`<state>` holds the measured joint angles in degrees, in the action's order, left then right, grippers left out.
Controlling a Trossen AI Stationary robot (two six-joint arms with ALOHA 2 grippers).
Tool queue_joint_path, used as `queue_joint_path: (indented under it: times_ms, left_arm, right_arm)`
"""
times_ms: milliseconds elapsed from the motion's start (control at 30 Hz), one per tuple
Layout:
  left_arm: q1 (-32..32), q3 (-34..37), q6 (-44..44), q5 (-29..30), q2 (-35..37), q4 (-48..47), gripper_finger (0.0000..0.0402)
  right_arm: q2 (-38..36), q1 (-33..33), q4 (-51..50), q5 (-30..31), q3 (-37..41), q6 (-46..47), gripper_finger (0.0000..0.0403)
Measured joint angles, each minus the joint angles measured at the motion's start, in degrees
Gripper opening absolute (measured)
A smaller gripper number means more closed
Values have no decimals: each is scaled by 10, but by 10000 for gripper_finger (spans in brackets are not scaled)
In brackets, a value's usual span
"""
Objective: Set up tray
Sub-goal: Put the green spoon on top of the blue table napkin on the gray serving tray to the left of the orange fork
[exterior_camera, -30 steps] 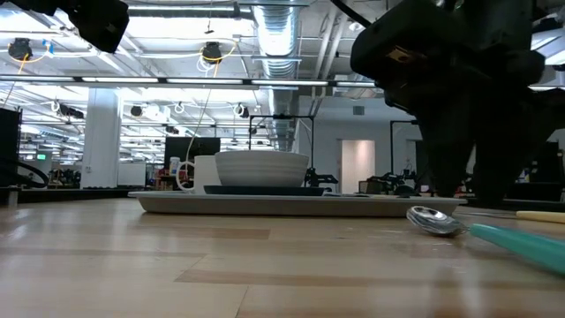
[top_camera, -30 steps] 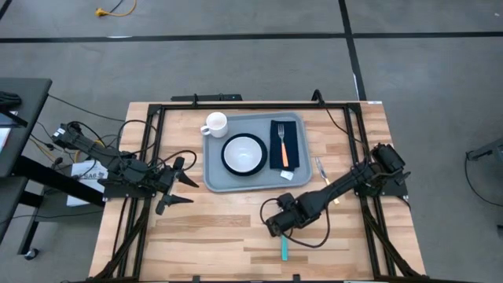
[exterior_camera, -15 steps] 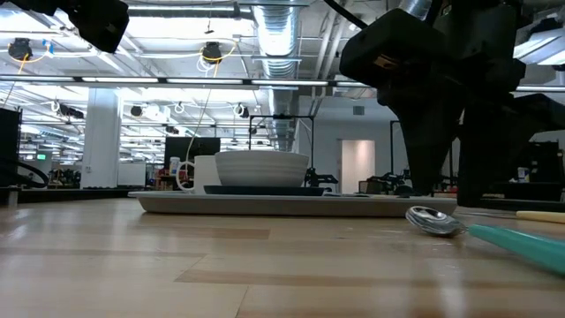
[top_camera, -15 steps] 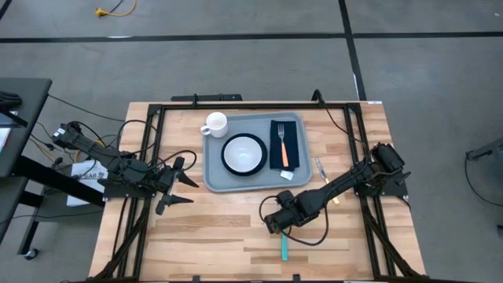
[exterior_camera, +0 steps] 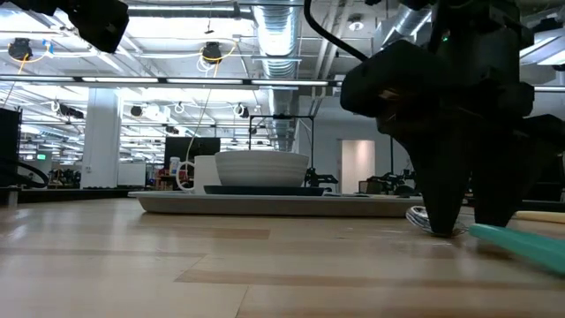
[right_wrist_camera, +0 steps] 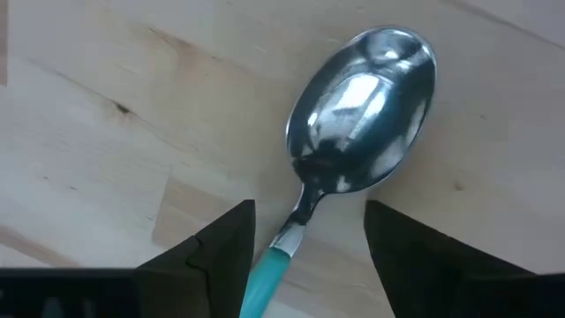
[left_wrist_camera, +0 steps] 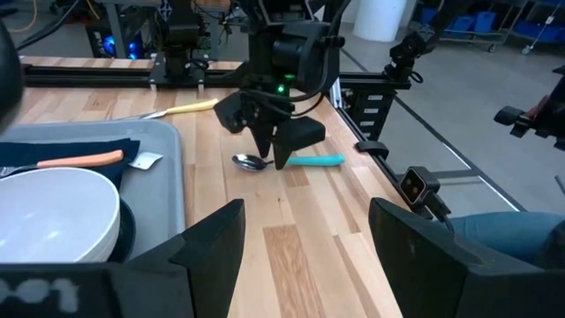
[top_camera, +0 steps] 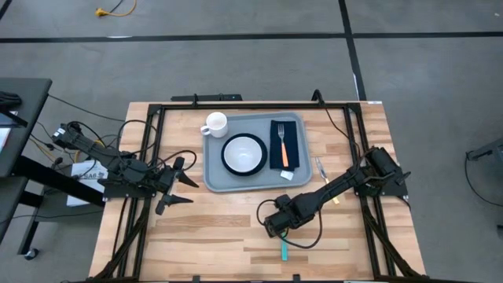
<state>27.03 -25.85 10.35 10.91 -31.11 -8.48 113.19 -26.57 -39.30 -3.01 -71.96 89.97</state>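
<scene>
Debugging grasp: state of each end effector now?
Left: open, empty, beside tray.
Right: open, straddling spoon neck, not gripping.

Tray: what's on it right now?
On the tray: a white mug, a white bowl on a dark plate, and a fork on a navy napkin. The bowl covers most of the plate.

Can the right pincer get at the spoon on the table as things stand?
Probably yes. The right pincer stands open directly over the spoon, one finger on each side of the neck where the bowl meets the teal handle, and nothing lies between them.
</scene>
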Motion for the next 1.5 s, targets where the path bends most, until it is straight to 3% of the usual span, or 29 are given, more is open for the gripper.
queue_joint_path:
  times_ms: [967,1500]
  left_arm:
    - [0,0,0,0,0,2,231]
    - [0,0,0,0,0,2,231]
  right_arm:
    - [-4,1,-14,-1,2,22,182]
    - [-3,1,-37,-2,2,21,103]
